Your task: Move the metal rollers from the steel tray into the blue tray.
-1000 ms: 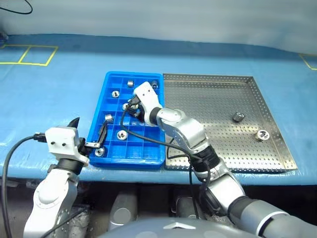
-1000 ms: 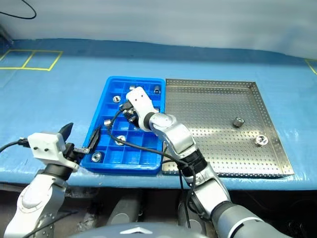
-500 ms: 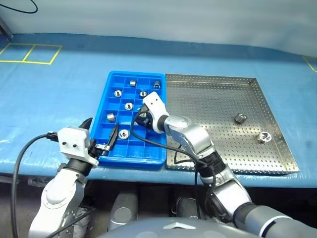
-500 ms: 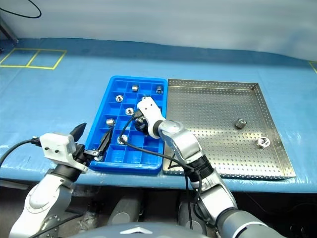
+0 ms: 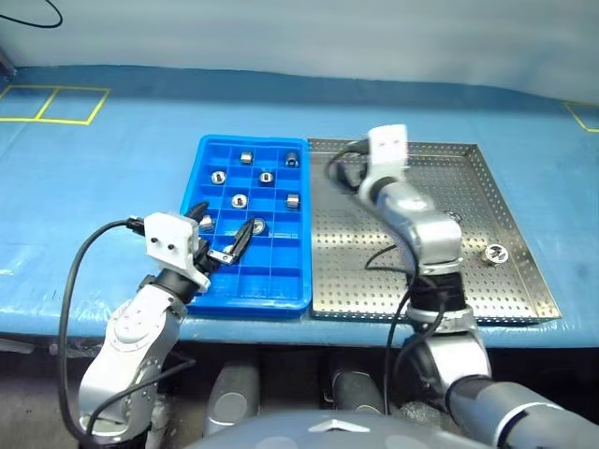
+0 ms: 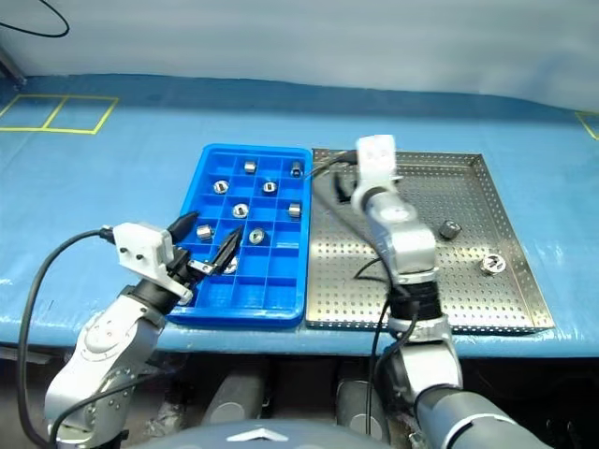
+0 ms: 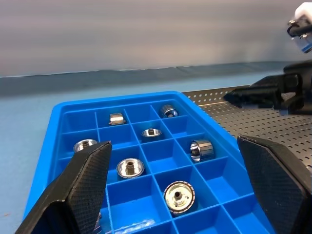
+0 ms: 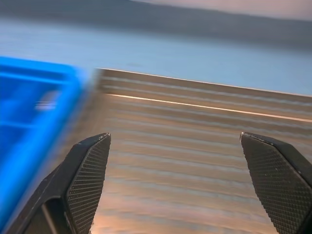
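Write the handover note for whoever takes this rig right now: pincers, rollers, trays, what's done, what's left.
Left pincer: open, empty, hovering over the near end of the blue tray.
Right pincer: open, empty, over the far left part of the steel tray.
Done: at least seven metal rollers sit in separate compartments of the blue tray.
Left: two rollers in the steel tray, one lying near the middle right, one nearer the right rim. The right pincer is best placed to take them.

Workshop or lab test station: surface (image 5: 112, 178) under blue sheeting, yellow tape squares (image 5: 51, 103) marked far left.
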Available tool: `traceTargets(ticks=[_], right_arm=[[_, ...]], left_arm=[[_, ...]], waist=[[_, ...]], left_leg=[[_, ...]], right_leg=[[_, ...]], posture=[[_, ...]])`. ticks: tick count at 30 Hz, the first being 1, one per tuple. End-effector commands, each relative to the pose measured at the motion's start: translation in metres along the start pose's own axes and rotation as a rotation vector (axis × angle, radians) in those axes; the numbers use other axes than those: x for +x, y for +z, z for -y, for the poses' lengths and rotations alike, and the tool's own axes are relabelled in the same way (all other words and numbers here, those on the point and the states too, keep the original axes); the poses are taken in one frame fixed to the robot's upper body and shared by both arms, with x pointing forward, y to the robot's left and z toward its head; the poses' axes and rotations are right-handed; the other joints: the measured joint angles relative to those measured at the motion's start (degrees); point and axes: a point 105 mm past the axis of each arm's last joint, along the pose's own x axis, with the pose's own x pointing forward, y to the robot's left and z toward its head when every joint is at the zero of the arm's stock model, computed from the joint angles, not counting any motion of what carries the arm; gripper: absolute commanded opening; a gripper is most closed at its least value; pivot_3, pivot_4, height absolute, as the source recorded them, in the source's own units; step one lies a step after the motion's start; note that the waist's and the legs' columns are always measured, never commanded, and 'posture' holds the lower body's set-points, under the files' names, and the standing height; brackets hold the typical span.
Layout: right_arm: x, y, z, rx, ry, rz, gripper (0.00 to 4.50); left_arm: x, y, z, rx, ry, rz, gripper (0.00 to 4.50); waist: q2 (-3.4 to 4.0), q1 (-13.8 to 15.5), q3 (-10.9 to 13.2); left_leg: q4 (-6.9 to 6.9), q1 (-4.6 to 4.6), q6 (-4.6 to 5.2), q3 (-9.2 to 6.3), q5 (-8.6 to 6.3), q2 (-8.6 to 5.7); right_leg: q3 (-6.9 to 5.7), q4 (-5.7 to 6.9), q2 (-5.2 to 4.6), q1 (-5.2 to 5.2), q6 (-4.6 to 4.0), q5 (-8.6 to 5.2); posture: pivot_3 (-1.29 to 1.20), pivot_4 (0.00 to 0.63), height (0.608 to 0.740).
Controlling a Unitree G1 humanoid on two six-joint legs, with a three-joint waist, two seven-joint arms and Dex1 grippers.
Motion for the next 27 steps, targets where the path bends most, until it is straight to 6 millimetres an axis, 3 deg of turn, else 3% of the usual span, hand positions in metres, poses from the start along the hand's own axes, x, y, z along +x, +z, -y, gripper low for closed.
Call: traceTargets(ticks=[1, 7, 12, 16, 22, 27], right_arm=[[0.011, -0.010, 0.036, 0.059, -0.176, -0.011, 4.48], [0.023, -0.027, 0.069, 0.067, -0.329, -0.047, 4.48], [0.026, -0.036, 0.079, 0.092, -0.368, -0.068, 4.48], [0.022, -0.056, 0.089, 0.148, -0.416, -0.122, 4.48], [0.012, -0.082, 0.088, 0.257, -0.423, -0.189, 4.48], [0.004, -0.084, 0.072, 0.267, -0.373, -0.191, 2.92]], left_arm=[[0.008, 0.005, 0.011, -0.023, -0.066, 0.033, 4.50], [0.015, 0.002, 0.021, -0.026, -0.120, 0.026, 4.50], [0.017, 0.001, 0.024, -0.022, -0.142, 0.022, 4.50], [0.018, 0.001, 0.026, -0.027, -0.151, 0.023, 4.50], [0.019, 0.000, 0.028, -0.039, -0.161, 0.021, 4.50], [0.019, -0.003, 0.028, -0.044, -0.163, 0.015, 4.50]], waist=[[0.03, -1.2, 0.0], [0.13, -4.4, 0.1], [0.13, -4.6, 0.1], [0.13, -4.6, 0.1], [0.15, -4.4, 0.0], [0.17, -4.4, 0.0]], left_leg=[[-0.04, 0.01, 0.01, 0.01, 0.00, 0.00], [-0.16, 0.05, 0.06, 0.06, -0.03, 0.04], [-0.09, 0.06, 0.06, 0.06, -0.02, 0.01], [-0.07, 0.07, 0.07, 0.07, -0.02, 0.01], [-0.06, 0.10, 0.07, 0.03, -0.02, 0.00], [-0.02, 0.16, 0.08, 0.02, -0.02, 0.01]], right_leg=[[0.03, 0.00, 0.00, -0.01, -0.01, 0.00], [0.17, 0.06, 0.07, -0.07, 0.30, 0.19], [0.26, 0.05, 0.09, -0.02, 0.35, 0.21], [0.28, 0.05, 0.09, -0.01, 0.35, 0.21], [0.27, 0.04, 0.10, 0.08, 0.36, 0.21], [0.27, 0.05, 0.11, 0.15, 0.31, 0.17]], posture=[[0.08, 0.150, 0.740], [0.07, 0.150, 0.740], [0.07, 0.150, 0.740], [0.07, 0.150, 0.740], [0.07, 0.150, 0.740], [0.07, 0.150, 0.740]])
